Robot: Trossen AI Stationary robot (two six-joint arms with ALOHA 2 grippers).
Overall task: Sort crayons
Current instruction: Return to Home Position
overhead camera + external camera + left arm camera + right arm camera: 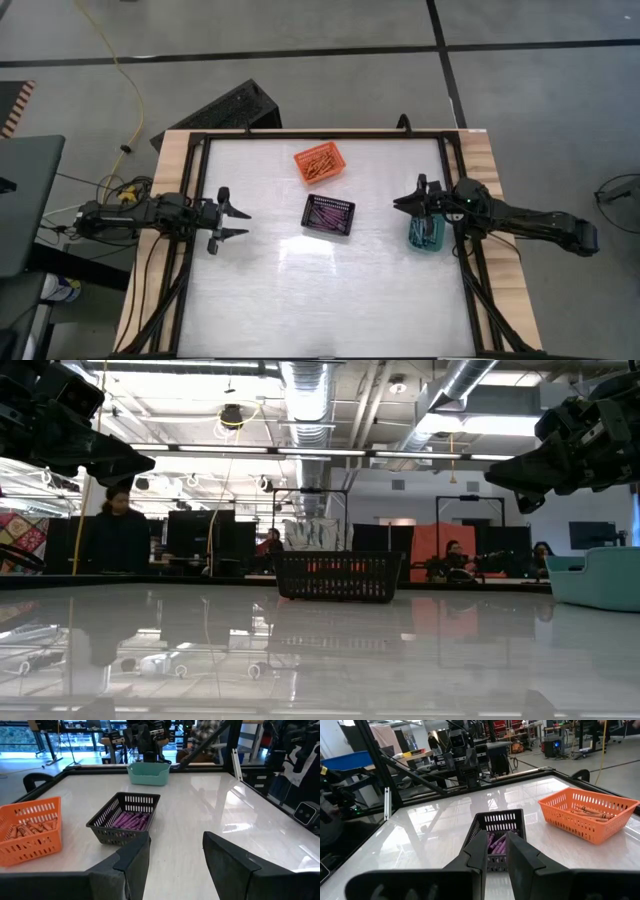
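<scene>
The right gripper hangs near the right edge of the tabletop, its wrist over the teal basket. Its fingers are drawn close with only a narrow slit between them, and they carry nothing. The left gripper hangs at mid-length of the left edge, fingers spread wide and empty. From table height both sit well above the surface.

The crayons are binned. The orange-red crayons lie in the orange basket toward the far edge, at the top of the overhead view. The purple crayons lie in the black basket at the centre. The arm partly hides what the teal basket holds. I see no loose crayon on the surface, so sorting looks finished, with only the retreat to rest left.

Hazards:
- The right arm is the concern. The teal basket sits directly beneath it, just beside the right edge and the dark frame rail. A low or dipping withdrawal could catch the rim and tip or drag the basket toward that edge.
- The left arm's risk is slight. Its spread fingers point at the black basket but stand well apart from it.

The near half of the tabletop is bare, and both arms have open room behind them along their own edges.
</scene>
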